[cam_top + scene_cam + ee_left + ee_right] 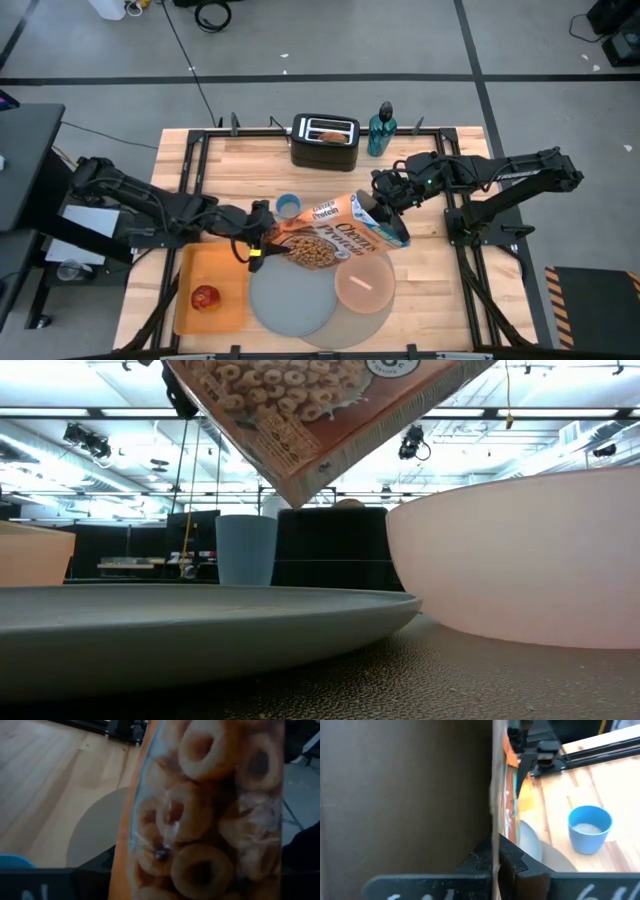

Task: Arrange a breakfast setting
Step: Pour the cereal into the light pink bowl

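An orange cereal box [325, 235] printed with brown cereal rings hangs tilted between my two grippers, above the blue-grey plate [290, 298] and the pink bowl [363, 284], which rest on the round grey mat [345, 322]. My left gripper [255, 238] is at the box's left end. My right gripper [385, 207] is at its right end. In the low view the box's [310, 410] low corner hangs above the plate [200, 615], beside the bowl [520, 560]. The red apple [206, 297] lies on the orange tray [190, 265]. Round toasted bread [328, 135] sticks up from the toaster. No spoon shows. My left gripper is shut on the box's left end [268, 238], coming level from the table's left. The box's printed face [200, 820] fills the middle of its wrist view and hides part of the fingers. My right gripper pinches a thin cardboard edge [495, 820] at the box's right end between its two fingers [480, 862], coming from the table's right. The box is lifted clear and tilted.
The black toaster [325, 142] and a teal bottle [380, 130] stand at the far edge. A blue cup [288, 206] stands just beyond the box, and it also shows in the right wrist view [590, 827]. Bare wood lies at the right.
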You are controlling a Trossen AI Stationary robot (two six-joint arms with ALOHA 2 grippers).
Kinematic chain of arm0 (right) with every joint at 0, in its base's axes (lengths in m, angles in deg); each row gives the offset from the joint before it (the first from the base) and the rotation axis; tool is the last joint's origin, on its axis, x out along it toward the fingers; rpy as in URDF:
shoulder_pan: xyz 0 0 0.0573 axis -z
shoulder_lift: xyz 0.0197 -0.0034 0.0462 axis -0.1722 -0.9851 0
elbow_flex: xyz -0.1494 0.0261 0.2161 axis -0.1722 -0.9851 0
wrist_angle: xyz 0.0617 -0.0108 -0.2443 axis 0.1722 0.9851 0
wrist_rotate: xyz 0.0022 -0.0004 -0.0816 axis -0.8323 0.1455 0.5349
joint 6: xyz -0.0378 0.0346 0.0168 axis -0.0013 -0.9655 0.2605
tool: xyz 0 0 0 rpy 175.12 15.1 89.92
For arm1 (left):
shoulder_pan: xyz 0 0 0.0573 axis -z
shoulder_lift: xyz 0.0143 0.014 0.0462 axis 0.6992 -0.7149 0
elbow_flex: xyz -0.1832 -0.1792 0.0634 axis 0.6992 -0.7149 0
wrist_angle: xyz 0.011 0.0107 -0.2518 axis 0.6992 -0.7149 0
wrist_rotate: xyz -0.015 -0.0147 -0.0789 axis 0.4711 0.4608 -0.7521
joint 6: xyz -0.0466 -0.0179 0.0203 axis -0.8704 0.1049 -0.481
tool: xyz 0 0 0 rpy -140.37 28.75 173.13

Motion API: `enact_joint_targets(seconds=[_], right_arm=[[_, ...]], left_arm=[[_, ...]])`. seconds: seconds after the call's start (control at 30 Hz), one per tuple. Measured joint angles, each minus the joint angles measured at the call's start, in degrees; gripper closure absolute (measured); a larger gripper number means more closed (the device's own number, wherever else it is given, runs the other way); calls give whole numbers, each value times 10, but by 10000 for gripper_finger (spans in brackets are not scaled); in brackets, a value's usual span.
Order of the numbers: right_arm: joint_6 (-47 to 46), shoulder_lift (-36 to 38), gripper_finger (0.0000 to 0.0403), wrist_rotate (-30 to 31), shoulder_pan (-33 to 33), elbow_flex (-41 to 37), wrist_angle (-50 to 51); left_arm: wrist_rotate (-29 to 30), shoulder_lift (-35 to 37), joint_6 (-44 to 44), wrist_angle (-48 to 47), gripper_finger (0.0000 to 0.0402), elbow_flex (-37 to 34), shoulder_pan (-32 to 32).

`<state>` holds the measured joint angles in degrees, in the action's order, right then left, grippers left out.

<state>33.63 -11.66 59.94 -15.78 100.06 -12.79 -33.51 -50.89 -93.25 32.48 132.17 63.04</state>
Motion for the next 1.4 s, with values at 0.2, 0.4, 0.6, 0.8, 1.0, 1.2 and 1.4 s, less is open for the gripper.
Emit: enact_joint_targets(seconds=[0.2, 0.4, 0.6, 0.8, 1.0, 1.2, 1.4], right_arm=[[-17, 0, 353, -28, 0, 1, -4], [-46, 0, 291, -45, 0, 1, 8], [-51, 11, 244, -45, 0, 1, 55], [-52, 41, 235, -45, 0, 1, 108], [-60, 74, 236, -45, 0, 1, 187], [-60, 87, 236, -45, 0, 1, 275], [-60, 113, 236, -22, 0, 0, 348]], left_arm=[[-20, 0, 24, -130, 174, 60, -6], [-60, 0, 34, -215, 189, 111, -26], [-94, 0, 35, -320, 184, 170, -43], [-134, -1, 35, -411, 189, 228, -62], [-167, -1, 34, -441, 187, 247, -73], [-212, -38, 42, -452, 189, 271, -80], [-245, -90, 71, -487, 189, 309, -84]])
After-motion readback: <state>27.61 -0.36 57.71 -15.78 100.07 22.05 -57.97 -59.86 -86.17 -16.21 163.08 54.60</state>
